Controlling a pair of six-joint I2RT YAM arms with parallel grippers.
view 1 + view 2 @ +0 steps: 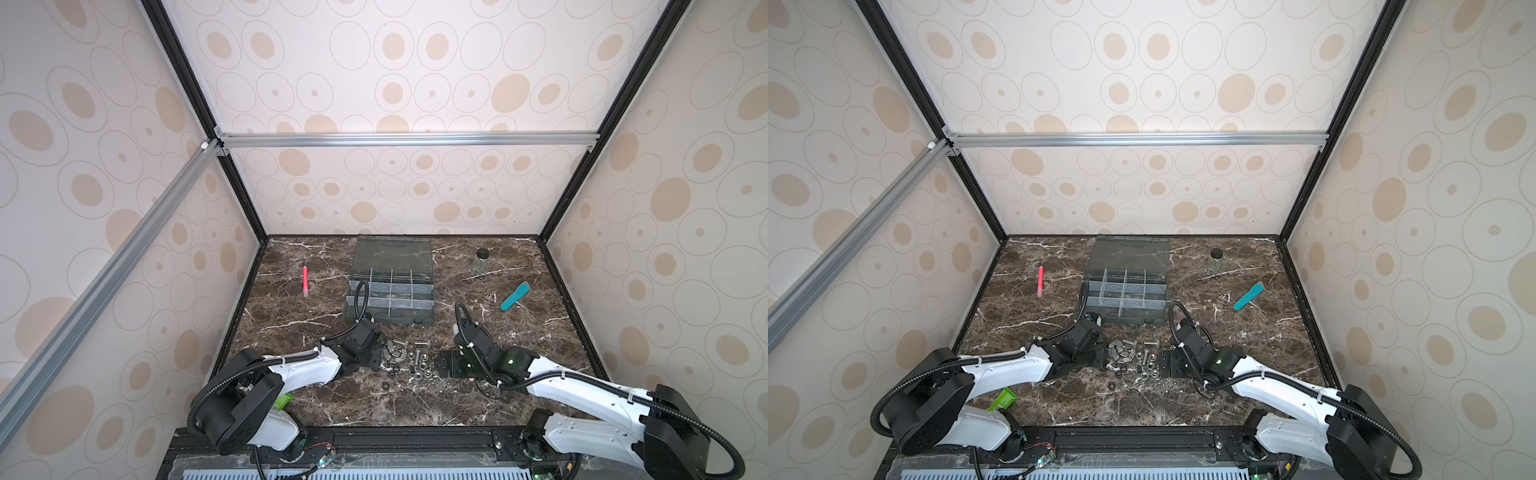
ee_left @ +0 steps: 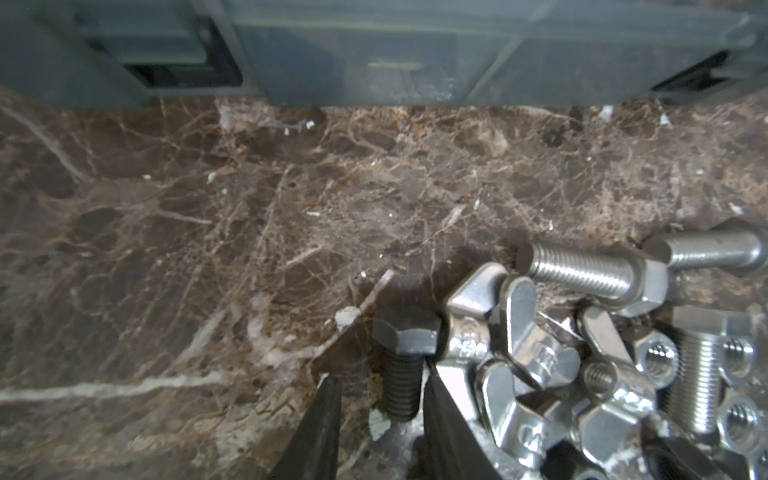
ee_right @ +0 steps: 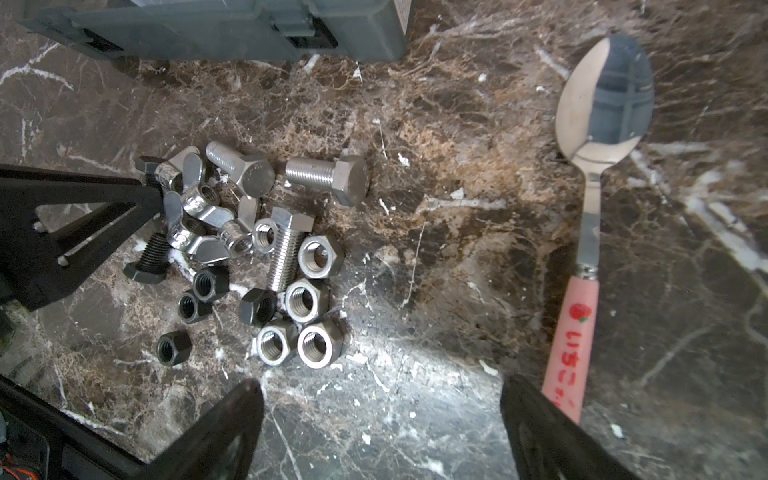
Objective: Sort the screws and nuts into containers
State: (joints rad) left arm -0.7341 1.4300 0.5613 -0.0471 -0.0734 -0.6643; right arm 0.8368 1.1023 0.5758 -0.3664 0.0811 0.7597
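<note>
Organizer box (image 1: 390, 319) sits open at back centre of the marble table (image 1: 415, 399), containers (image 1: 401, 288) facing up. Right gripper (image 3: 382, 384) is spread wide and empty; left gripper (image 2: 379, 386) has its jaws narrowly apart. Screws (image 3: 328, 176) and nuts (image 3: 320, 255) lie piled loose between the two, just in front of the box, with the left jaws straddling one black screw (image 2: 401, 370) by its shaft and a gap showing on one side.
</note>
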